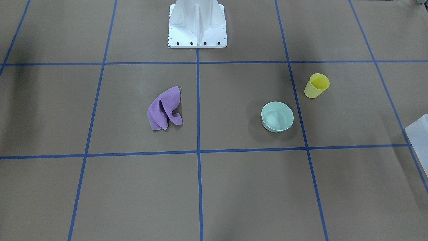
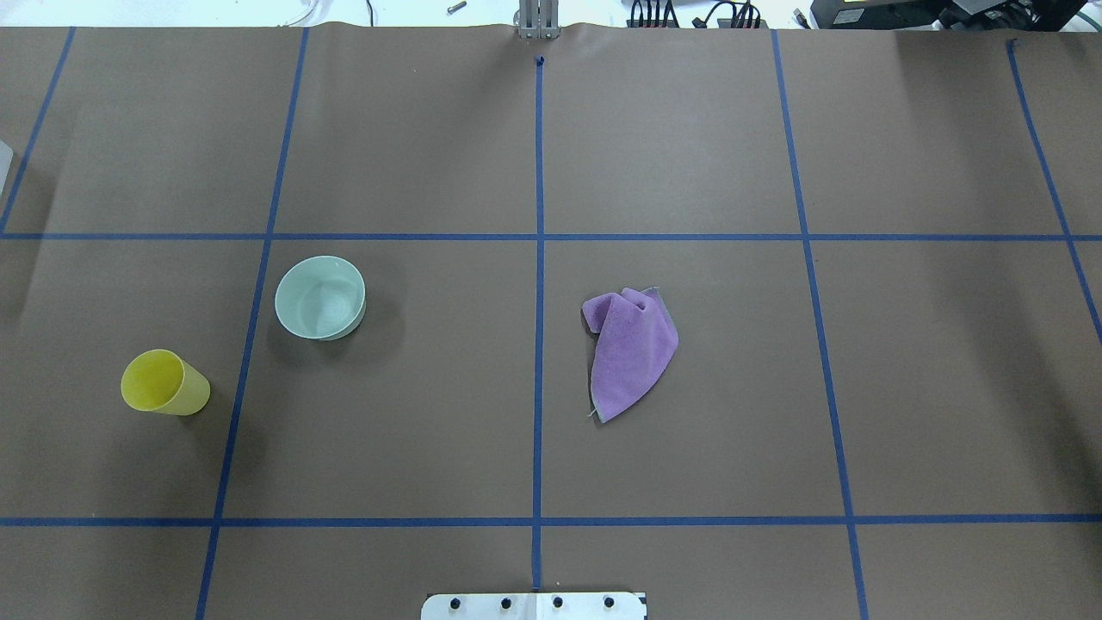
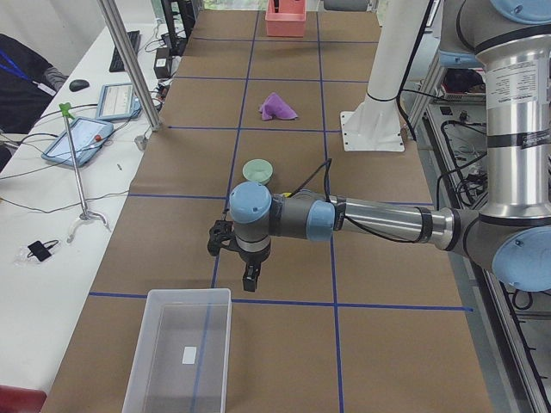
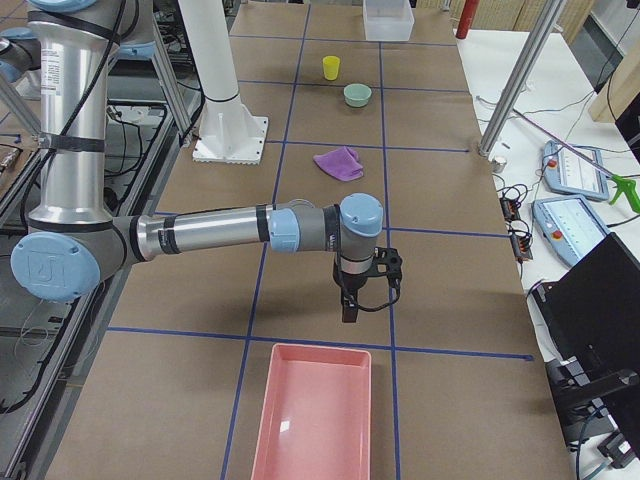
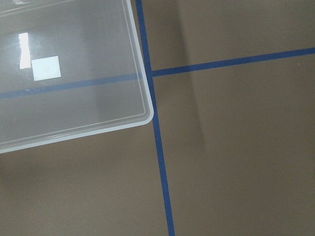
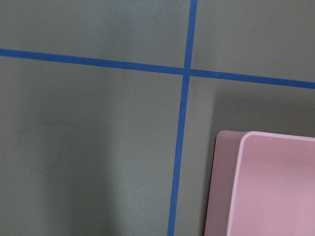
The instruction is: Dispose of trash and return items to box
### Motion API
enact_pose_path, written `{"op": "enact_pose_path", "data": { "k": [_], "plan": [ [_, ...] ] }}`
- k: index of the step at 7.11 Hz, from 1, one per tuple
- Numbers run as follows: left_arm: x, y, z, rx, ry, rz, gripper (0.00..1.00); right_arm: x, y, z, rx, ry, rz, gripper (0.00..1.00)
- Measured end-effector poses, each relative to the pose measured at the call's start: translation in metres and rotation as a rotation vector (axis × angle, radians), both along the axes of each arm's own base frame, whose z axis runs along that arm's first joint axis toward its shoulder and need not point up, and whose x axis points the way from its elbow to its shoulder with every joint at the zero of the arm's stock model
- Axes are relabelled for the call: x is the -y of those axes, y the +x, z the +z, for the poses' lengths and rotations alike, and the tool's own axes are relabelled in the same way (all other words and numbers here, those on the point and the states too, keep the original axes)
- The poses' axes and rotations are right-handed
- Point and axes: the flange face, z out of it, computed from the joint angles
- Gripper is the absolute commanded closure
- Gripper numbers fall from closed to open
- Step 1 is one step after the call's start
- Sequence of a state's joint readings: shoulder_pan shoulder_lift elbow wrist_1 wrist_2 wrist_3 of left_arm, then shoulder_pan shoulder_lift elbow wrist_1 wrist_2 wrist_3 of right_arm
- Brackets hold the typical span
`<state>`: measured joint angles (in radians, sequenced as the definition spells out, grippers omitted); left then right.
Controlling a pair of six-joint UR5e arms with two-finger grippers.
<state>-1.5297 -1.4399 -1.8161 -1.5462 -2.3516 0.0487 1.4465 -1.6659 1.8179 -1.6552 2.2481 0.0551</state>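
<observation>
A crumpled purple cloth lies near the table's middle. A pale green bowl and an upright yellow cup stand on my left side. The translucent box sits empty at the table's left end. My left gripper hangs above the table just short of the box. My right gripper hangs just short of a pink bin at the right end. I cannot tell whether either gripper is open or shut. No fingers show in the wrist views.
The white robot pedestal stands at the table's robot-side edge. Blue tape lines grid the brown table. A side bench with tablets runs along the far edge, with metal posts at it.
</observation>
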Motion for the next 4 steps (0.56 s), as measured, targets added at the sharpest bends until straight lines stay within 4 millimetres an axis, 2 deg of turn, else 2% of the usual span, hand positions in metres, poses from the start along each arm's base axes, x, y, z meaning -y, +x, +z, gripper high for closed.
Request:
{"op": "enact_pose_path", "data": {
  "k": [2,4],
  "plan": [
    [0.004,0.001,-0.008,-0.004,0.02,0.003,0.01,0.002,-0.005,-0.002,0.002,0.004,-0.011,0.0],
    [0.011,0.001,-0.024,-0.009,0.054,0.006,0.01,0.007,-0.019,-0.01,0.011,0.046,-0.038,0.0]
  ]
}}
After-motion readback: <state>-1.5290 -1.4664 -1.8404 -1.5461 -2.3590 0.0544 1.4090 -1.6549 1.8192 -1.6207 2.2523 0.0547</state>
